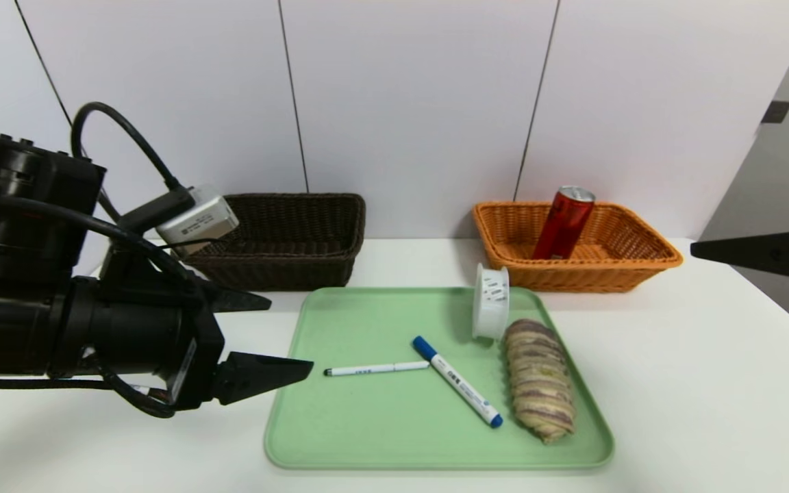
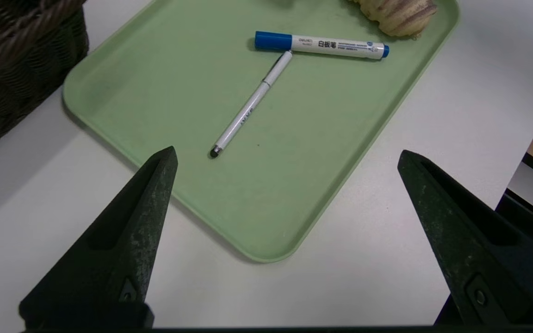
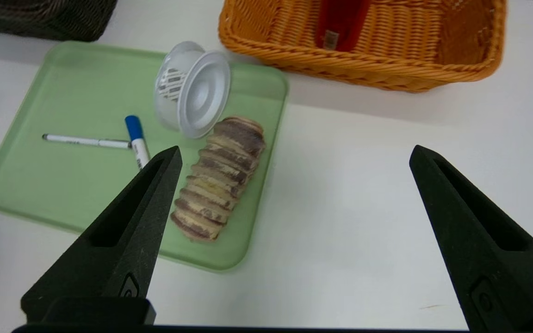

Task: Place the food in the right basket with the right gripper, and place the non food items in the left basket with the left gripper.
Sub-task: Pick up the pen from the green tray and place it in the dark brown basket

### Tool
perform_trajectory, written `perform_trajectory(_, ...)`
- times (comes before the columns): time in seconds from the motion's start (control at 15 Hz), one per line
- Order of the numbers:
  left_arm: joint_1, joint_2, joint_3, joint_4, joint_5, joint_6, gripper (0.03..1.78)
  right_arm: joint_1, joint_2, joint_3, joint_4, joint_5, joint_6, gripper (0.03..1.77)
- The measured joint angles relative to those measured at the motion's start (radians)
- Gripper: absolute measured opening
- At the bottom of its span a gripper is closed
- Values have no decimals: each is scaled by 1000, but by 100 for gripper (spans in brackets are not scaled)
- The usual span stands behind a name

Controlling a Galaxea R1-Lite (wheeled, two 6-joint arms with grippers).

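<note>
On the green tray [image 1: 367,438] lie a thin white pen [image 1: 375,369], a blue-capped marker [image 1: 458,381], a striped bread roll [image 1: 540,378] and a white plastic cup [image 1: 491,301] tipped on its side. A red can [image 1: 564,222] leans inside the orange basket [image 1: 641,267] at the back right. The dark brown basket [image 1: 285,267] stands at the back left. My left gripper [image 1: 290,333] hangs open over the tray's left side, short of the pen [image 2: 250,108]. My right gripper [image 3: 295,150] is open above bare table to the right of the tray, with the roll [image 3: 220,178] beside one finger.
The white table [image 1: 709,383] stretches to the right of the tray and in front of it. A white panelled wall stands close behind both baskets. One right finger [image 1: 744,252] shows at the right edge of the head view.
</note>
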State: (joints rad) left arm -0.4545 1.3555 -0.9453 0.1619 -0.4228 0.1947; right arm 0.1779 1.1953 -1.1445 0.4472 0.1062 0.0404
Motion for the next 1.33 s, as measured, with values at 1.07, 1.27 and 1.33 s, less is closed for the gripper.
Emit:
perform_trajectory(1.07,-193,376,-245,50,4,95,169,91,7,98,-14,41,6,169)
perform_trajectory(1.27,-193,437,-331,156,37,126,169,91,9,119,-16,45,6,169)
perform_trajectory(1.33,-193,455,-365,190,56,128,169,91,10,126,-17,47,6,169)
